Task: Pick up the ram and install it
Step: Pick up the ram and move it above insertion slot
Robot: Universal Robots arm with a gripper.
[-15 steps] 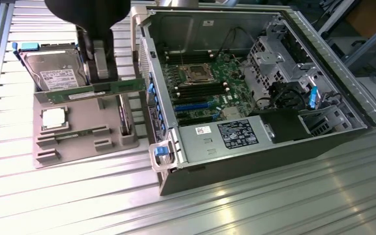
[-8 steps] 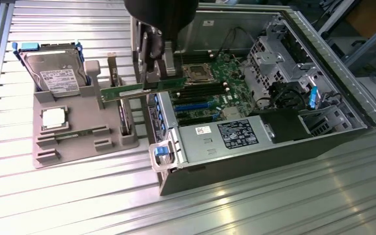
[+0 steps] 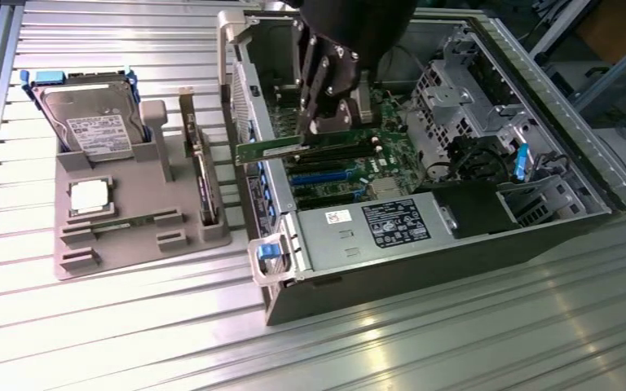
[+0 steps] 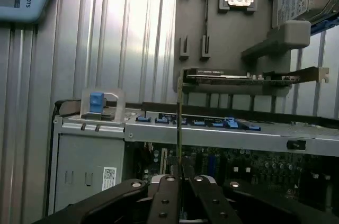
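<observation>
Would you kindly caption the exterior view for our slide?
Tool holds the ram over the motherboard inside the open computer case.

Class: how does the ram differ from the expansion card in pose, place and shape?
The ram is gripped by the gripper above the open case; the expansion card stands in the grey holder outside it. The ram is a bare slim strip; the card has a metal end bracket. Both are circuit boards.

Ribbed metal table [image 3: 455,342], glossy; grey plastic tray [image 3: 144,199], matt; ram [image 3: 280,149] green circuit board; case [image 3: 433,273] grey sheet metal.
</observation>
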